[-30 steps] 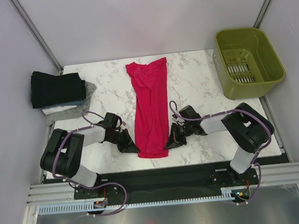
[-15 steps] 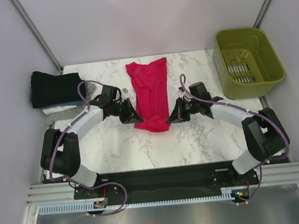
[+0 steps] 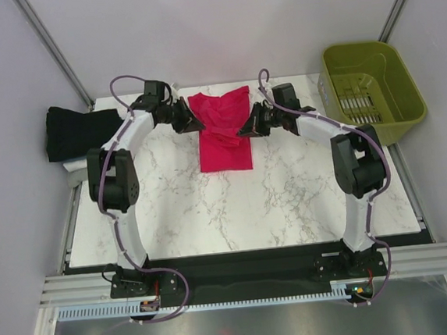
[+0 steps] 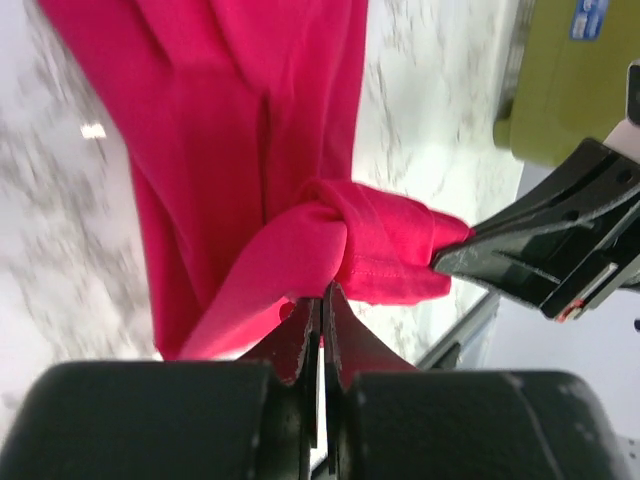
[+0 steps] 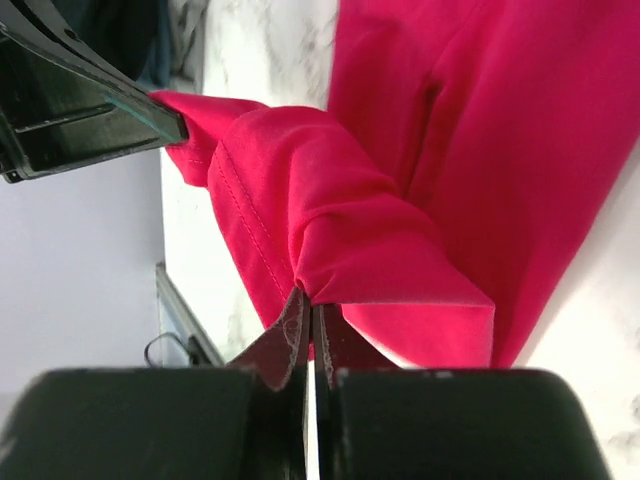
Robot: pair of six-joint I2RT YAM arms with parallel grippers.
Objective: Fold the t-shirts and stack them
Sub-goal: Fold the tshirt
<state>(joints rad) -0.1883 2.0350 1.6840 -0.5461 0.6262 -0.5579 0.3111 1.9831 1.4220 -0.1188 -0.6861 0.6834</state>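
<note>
Crimson t-shirt [image 3: 224, 148] clamped in left and right jaws, black folded stack [image 3: 75, 132] left, olive basket [image 3: 377, 132] right.

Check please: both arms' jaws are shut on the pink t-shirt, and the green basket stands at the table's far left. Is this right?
No: the green basket stands at the far right, as the top external view shows. The jaws are indeed shut on the pink t-shirt.

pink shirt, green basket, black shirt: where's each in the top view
pink shirt [image 3: 224, 150], top view, upper middle
green basket [image 3: 365, 133], top view, near wall
black shirt [image 3: 75, 132], top view, folded, far left
</note>
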